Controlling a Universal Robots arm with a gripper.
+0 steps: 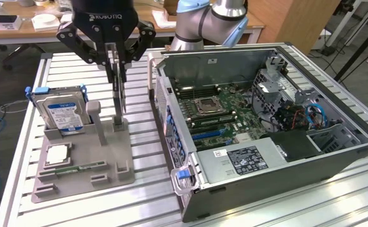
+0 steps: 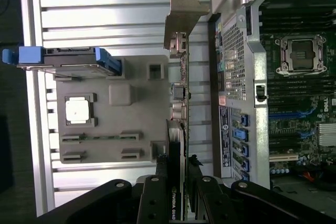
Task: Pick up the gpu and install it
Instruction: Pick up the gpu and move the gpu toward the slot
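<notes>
One gpu [image 1: 119, 94] in gripper [image 1: 116, 59], drive [image 1: 62, 111] in holder [image 1: 108, 151]

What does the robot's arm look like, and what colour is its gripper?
The arm is made of round silvery-grey tubes with light blue caps at the joints. The gripper is black, with jointed fingers bolted together, and white letters on its body spell ROBOTIQ.

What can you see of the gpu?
The gpu is a thin black card, standing on edge, clamped on both faces by the gripper. A silver metal bracket caps one end; an NVIDIA label shows on its edge near the grip. Its lower end is at the grey holder, beside the open computer case; whether it's lifted clear is unclear.
</notes>
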